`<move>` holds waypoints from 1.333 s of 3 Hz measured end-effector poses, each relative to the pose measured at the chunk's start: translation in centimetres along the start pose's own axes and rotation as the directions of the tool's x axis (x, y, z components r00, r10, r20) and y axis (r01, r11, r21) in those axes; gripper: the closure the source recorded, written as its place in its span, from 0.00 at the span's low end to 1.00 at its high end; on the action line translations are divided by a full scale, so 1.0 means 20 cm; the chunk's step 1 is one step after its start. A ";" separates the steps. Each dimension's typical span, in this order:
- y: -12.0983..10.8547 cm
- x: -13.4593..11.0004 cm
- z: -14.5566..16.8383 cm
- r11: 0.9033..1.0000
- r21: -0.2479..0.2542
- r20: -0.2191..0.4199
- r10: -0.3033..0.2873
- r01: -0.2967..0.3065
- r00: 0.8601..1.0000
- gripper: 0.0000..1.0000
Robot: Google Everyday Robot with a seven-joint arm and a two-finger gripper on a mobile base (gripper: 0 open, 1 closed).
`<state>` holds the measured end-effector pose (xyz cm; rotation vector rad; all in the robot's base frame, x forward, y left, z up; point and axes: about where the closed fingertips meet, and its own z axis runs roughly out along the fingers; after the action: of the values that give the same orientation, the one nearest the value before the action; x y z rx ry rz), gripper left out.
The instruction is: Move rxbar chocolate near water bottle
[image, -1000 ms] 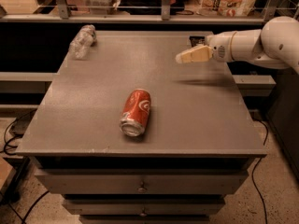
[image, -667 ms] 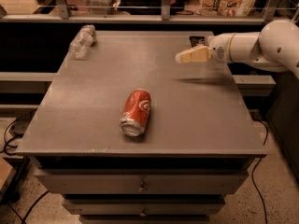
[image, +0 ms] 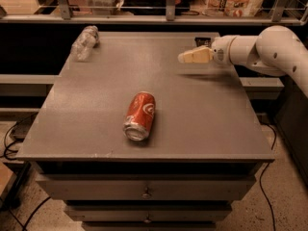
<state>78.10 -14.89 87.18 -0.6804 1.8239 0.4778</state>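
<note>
The red soda can (image: 140,115) lay on its side near the middle of the table (image: 96,129), and the other things are placed from it here. The rxbar chocolate (image: 202,41) sat well beyond the can and to its right, at the table's back edge. It showed only as a small dark shape, probably lying flat, though that corner was too dim to be sure. The water bottle (image: 84,42) lay on its side beyond the can and to its left, near the far corner. That left bar and bottle well apart, with the back of the table between them.

The gripper (image: 191,57) hovered beyond the can and to its right, above the tabletop, just in front of the bar and apart from it. Nothing showed in it, and whether it was clenched or released could not be told.

The arm (image: 269,49) reached in from the can's right, roughly level, with the wrist straight and the gripper's tip pointing left. That level pose, just clear of the tabletop, probably suited a thin bar lying flat. The bar was not yet grasped, so the carry to the bottle had not begun.
</note>
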 end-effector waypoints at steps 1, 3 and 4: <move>-0.07 0.02 0.03 0.999 0.037 -0.026 -0.010 0.011 1.000 0.00; -0.22 0.11 0.08 0.996 0.093 -0.071 0.019 -0.012 0.997 0.00; -0.27 0.12 0.11 0.994 0.094 -0.058 0.056 -0.050 0.997 0.17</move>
<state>82.58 -18.12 84.21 -0.5902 1.9122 0.4089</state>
